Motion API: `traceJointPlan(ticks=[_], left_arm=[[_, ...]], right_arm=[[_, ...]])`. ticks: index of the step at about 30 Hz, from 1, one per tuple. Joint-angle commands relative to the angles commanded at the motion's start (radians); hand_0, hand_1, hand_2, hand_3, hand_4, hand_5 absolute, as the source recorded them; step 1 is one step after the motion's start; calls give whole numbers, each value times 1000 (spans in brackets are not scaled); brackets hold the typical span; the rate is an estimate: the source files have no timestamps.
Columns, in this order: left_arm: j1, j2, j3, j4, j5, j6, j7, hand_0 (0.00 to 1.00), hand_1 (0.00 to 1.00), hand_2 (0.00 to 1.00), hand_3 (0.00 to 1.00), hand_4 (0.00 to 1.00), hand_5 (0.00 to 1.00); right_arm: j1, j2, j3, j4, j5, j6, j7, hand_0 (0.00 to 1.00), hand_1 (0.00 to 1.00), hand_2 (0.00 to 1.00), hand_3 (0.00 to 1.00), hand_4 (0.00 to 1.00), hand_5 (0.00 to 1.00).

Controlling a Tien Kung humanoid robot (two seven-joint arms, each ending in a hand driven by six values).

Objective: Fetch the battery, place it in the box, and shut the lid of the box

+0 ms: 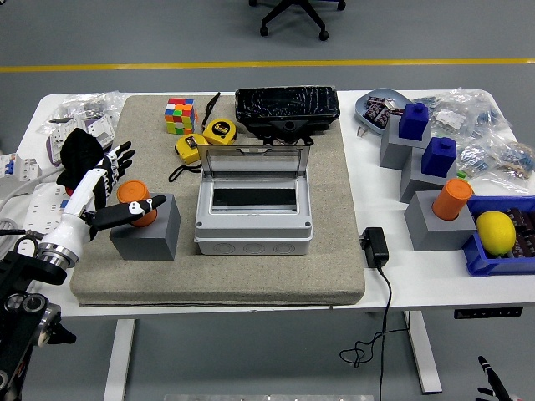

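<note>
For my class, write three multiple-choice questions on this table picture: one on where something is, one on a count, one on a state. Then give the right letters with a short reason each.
1. Where does the orange cylinder by the left hand stand?
A. on a grey block at the mat's left
B. inside the grey box
C. on the floor

2. How many blue blocks stand on grey stands at the right of the table?
A. none
B. two
C. five

3. What is the state of the grey box in the middle of the mat?
A. lid shut
B. lid raised, box open
C. lid missing

Answers:
1 A: the cylinder sits atop the grey block, with the hand's fingers around it.
2 B: one blue block and a second show, each on its own grey stand.
3 B: the clear lid stands up behind the box, whose inside shows.
</note>
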Motion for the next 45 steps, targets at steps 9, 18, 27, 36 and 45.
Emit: traceJointPlan(ticks=[9,18,27,36,45], left_arm=[[-3,-16,23,19,-58,72,-54,888,956,924,921,998,2],[-2,-33,46,45,-113,118,-88,841,919,889,906,998,2],[-6,-43,73,70,-132,148,-102,790,861,815,842,998,2],[-8,-49,93,87,-156,172,-114,748,838,787,811,998,2],[-10,-50,91,88,-157,185,-113,622,713,660,705,998,2]], right_arm=[[2,0,3,0,-5,-2,1,934,827,768,799,998,998],[4,0,2,0,-8,-2,1,933,827,767,797,998,998],[2,1,0,0,-12,-2,1,933,825,764,795,998,998],[3,-1,3,0,-17,-3,1,933,825,764,795,998,998],[3,0,4,0,-20,-3,2,932,825,764,794,998,998]])
